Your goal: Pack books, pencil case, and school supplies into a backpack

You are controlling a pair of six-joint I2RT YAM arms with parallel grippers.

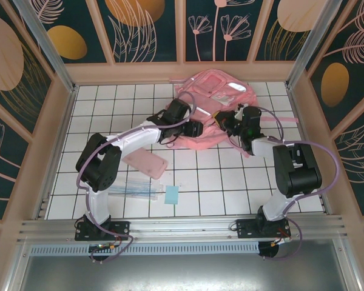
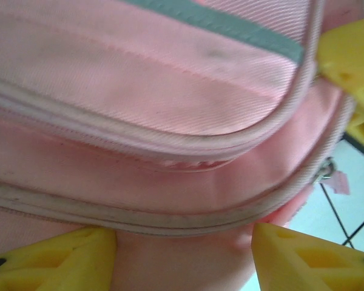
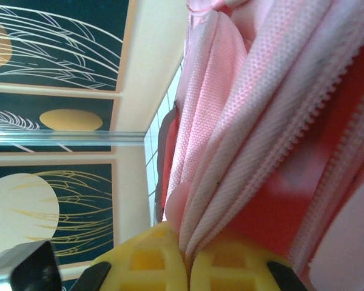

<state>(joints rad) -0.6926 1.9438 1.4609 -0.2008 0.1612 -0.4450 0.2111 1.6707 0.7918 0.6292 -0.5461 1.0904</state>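
Note:
The pink backpack point(image 1: 215, 100) lies at the back of the table with its zipper edge facing the arms. My right gripper point(image 1: 225, 124) is shut on that edge: in the right wrist view its yellow fingers point(image 3: 151, 260) pinch the backpack's point(image 3: 273, 109) piping. My left gripper point(image 1: 197, 128) stands open against the backpack's left side, with pink fabric point(image 2: 170, 109) bulging between its fingers point(image 2: 54, 257). The pink pencil case point(image 1: 147, 163), the clear bluish packet point(image 1: 136, 189) and the light-blue pad point(image 1: 171, 194) lie on the tiles near the left arm. The books are out of view.
The white tiled table point(image 1: 230, 182) is enclosed by wooden walls point(image 1: 60, 133) on the left, back and right. A pink strap point(image 1: 282, 121) trails to the right of the backpack. The right gripper's yellow fingers point(image 2: 352, 60) show at the upper right of the left wrist view.

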